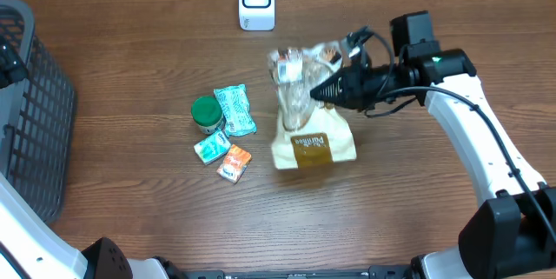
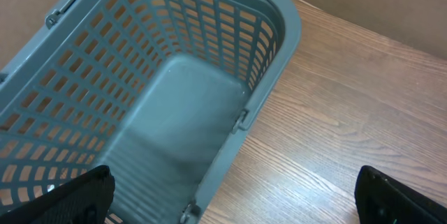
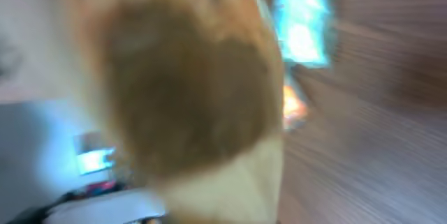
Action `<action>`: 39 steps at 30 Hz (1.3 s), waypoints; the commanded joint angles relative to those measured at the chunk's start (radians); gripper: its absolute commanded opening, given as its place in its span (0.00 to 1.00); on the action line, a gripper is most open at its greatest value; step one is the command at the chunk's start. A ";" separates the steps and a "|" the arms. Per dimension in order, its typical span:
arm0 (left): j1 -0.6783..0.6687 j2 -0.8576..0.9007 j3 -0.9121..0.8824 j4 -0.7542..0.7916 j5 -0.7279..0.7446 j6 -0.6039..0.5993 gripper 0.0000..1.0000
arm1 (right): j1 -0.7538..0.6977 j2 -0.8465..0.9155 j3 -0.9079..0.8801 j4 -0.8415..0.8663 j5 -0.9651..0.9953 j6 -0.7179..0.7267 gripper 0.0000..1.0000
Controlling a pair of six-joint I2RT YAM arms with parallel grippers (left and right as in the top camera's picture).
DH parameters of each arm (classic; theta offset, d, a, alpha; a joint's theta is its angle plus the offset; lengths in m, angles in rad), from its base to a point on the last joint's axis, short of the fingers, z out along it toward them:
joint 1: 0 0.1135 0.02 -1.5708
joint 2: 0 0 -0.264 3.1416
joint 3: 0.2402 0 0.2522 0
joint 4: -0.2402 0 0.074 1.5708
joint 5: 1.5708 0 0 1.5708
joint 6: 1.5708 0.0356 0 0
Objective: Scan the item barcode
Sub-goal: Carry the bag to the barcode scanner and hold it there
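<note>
The item is a clear bag (image 1: 310,136) with a beige label and something brown inside, held up above mid-table. My right gripper (image 1: 318,90) reaches in from the right and is shut on the bag's crinkled clear top. In the right wrist view the bag (image 3: 188,91) fills the frame as a blur and hides the fingers. No barcode shows in any view. A white scanner (image 1: 256,1) stands at the table's far edge, apart from the bag. My left gripper (image 2: 237,199) hangs open at the far left over the basket's rim, holding nothing.
A grey plastic basket (image 1: 35,114) sits at the left edge, its inside bare (image 2: 181,112). Left of the bag lie a green-lidded jar (image 1: 207,114), a teal packet (image 1: 234,109), a small green packet (image 1: 211,149) and an orange packet (image 1: 234,163).
</note>
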 commanded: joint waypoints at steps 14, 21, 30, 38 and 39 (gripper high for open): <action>0.001 -0.005 -0.005 0.003 0.008 -0.016 0.99 | 0.215 0.156 0.871 -0.064 1.199 -0.078 0.04; 0.001 -0.005 -0.005 0.003 0.008 -0.016 1.00 | 0.309 0.280 0.871 0.172 1.397 -0.307 0.04; 0.001 -0.005 -0.005 0.003 0.008 -0.016 1.00 | 0.314 0.518 0.871 0.423 1.434 -0.687 0.04; 0.001 -0.005 -0.005 0.003 0.008 -0.016 1.00 | 0.337 0.690 0.870 0.688 1.575 -0.941 0.04; 0.001 -0.005 -0.005 0.003 0.008 -0.016 1.00 | 0.340 0.703 0.870 0.702 1.580 -0.962 0.04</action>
